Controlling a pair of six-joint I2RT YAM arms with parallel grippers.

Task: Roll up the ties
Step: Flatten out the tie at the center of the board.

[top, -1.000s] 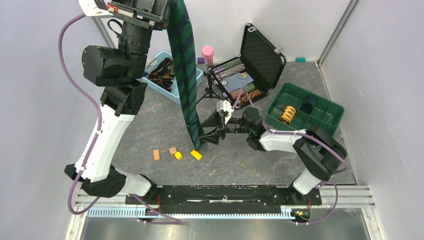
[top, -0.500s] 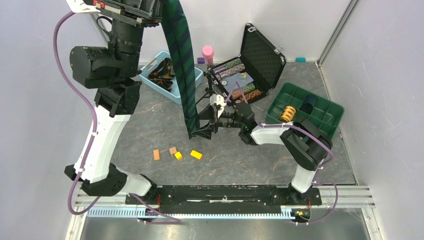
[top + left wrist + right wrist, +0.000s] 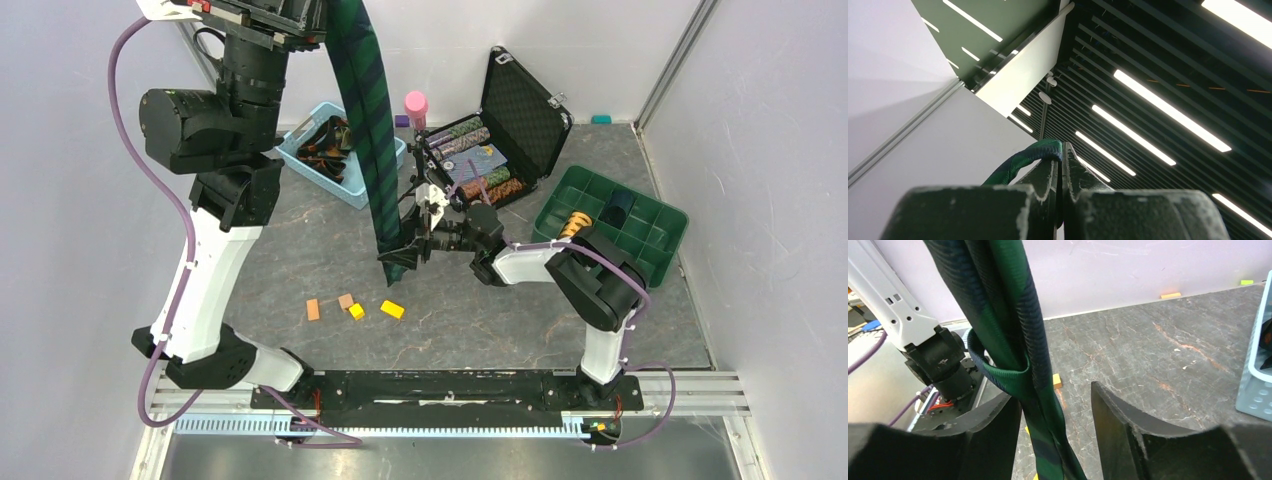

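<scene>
The left arm [image 3: 215, 270] reaches high above the blue basket [image 3: 318, 178]. Its jaws are pressed together, pinching the folded top of the plaid tie [image 3: 1030, 154]. From there the plaid tie [image 3: 365, 130] hangs straight down in front of the basket, and its lower end sits just past the basket's near corner, close above the tabletop [image 3: 300, 250].

The right arm [image 3: 545, 265] stretches low across the tabletop toward that lower end. Its jaws stand spread with the tie [image 3: 1008, 315] running down between them. The cloth lies against one finger [image 3: 993, 425], with a clear gap to the other. A fabric loop [image 3: 1005, 376] on the tie wraps round its strands just above the jaws.

More ties [image 3: 322, 140] lie tangled inside the basket. Small orange and yellow blocks [image 3: 350, 306] sit on the tabletop nearer the arm bases than the basket. An open black case [image 3: 525, 105] stands across the hanging tie from the basket, and a green tray [image 3: 655, 235] lies farther out that way.
</scene>
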